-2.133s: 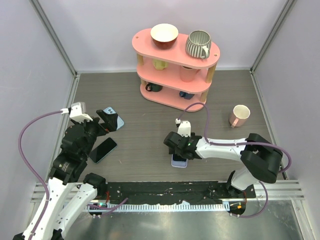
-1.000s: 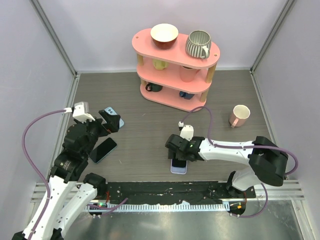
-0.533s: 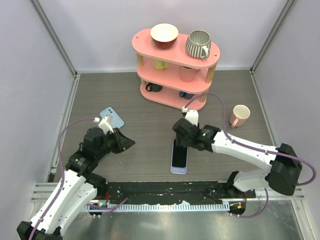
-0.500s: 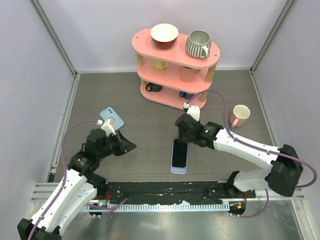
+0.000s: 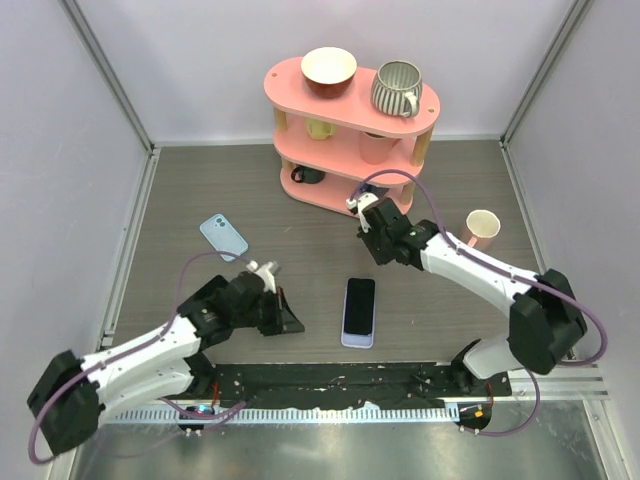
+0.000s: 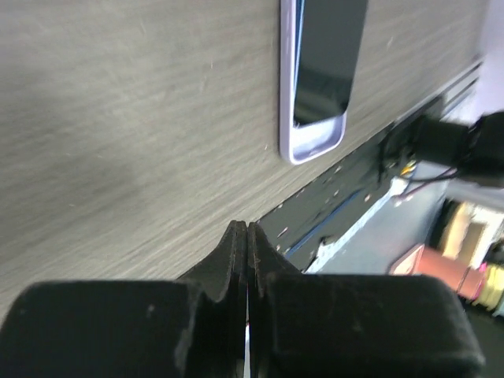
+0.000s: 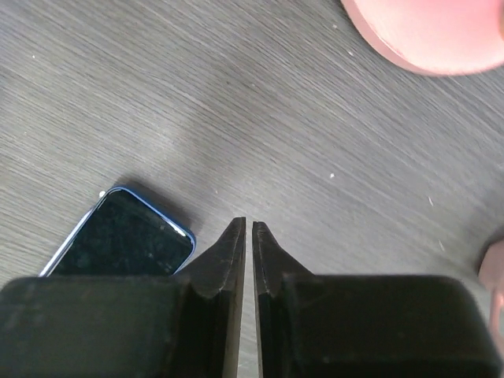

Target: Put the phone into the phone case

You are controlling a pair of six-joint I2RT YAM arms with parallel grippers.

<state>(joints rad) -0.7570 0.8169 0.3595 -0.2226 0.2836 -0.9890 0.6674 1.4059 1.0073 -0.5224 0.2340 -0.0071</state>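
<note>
The phone (image 5: pixel 359 303) lies screen up in the lavender phone case (image 5: pixel 357 339) near the table's front middle; a strip of case shows past its near end. In the left wrist view the phone (image 6: pixel 327 55) sits in the case (image 6: pixel 313 146) ahead of my left gripper (image 6: pixel 247 226), which is shut and empty. From above, that left gripper (image 5: pixel 296 325) hovers low, just left of the case. My right gripper (image 5: pixel 372 232) is behind the phone, toward the shelf. Its jaws (image 7: pixel 249 224) stand almost together with nothing between them, and a blue-edged corner of the phone (image 7: pixel 118 240) lies beside them.
A pink three-tier shelf (image 5: pixel 350 195) with bowls and mugs stands at the back; its base (image 7: pixel 425 31) shows in the right wrist view. A light blue phone-shaped thing (image 5: pixel 223 235) lies at left, a pink mug (image 5: pixel 481 229) at right. A black rail (image 5: pixel 330 378) edges the front.
Both grippers have shut. The left arm swung down and right to beside the case. The right gripper let the phone lie on the case and drew back toward the shelf.
</note>
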